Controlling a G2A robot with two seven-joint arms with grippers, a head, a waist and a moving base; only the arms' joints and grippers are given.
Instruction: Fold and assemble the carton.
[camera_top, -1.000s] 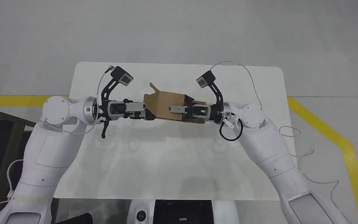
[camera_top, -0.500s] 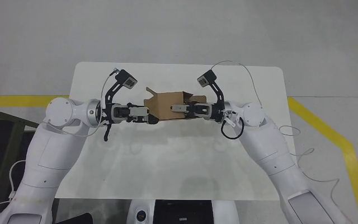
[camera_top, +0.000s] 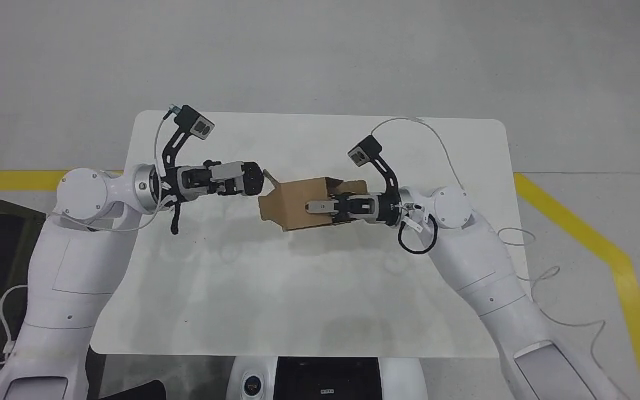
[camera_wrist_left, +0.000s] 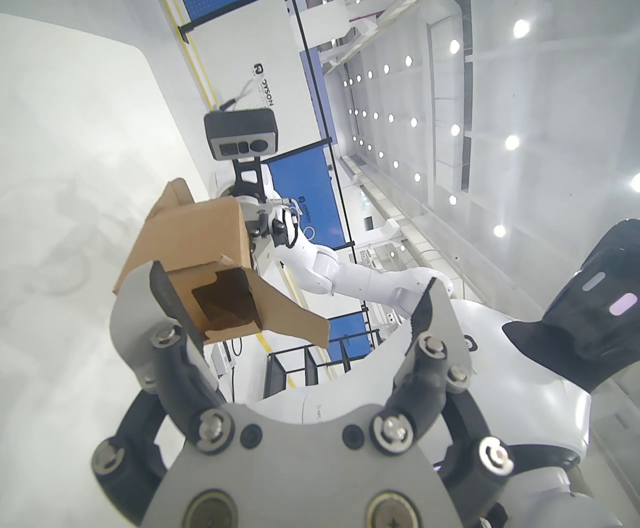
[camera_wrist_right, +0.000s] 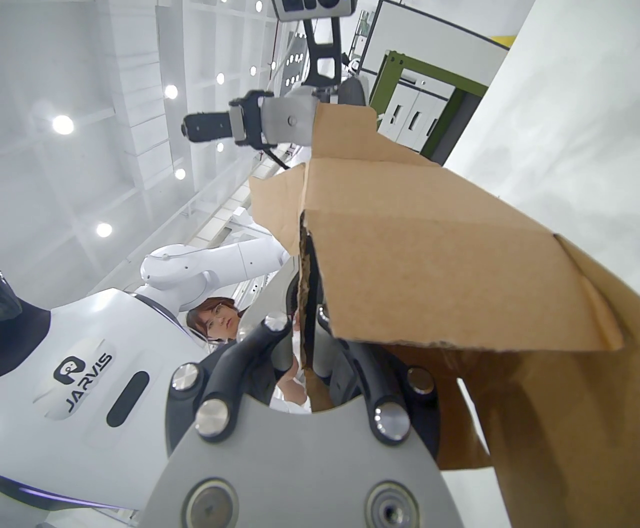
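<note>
The brown carton (camera_top: 300, 203) hangs above the middle of the white table (camera_top: 320, 290), its body squared up into a box shape. My right gripper (camera_top: 322, 207) is shut on one carton wall (camera_wrist_right: 440, 265), the fingers (camera_wrist_right: 280, 345) pinching the board edge. My left gripper (camera_top: 262, 174) is open, just off the carton's left end and apart from it. Seen from the left wrist, the carton (camera_wrist_left: 195, 250) has an open end with a loose flap (camera_wrist_left: 290, 312) sticking out, framed between my spread fingers (camera_wrist_left: 165, 300).
The table's far edge lies beyond the carton, with grey floor behind and a yellow floor line (camera_top: 565, 215) at the right. A loose cable (camera_top: 440, 135) arcs over the right arm. Bare table surface spreads in front of both arms.
My left gripper has drawn back to the left and slightly away. The right gripper has carried the carton a little forward and lower.
</note>
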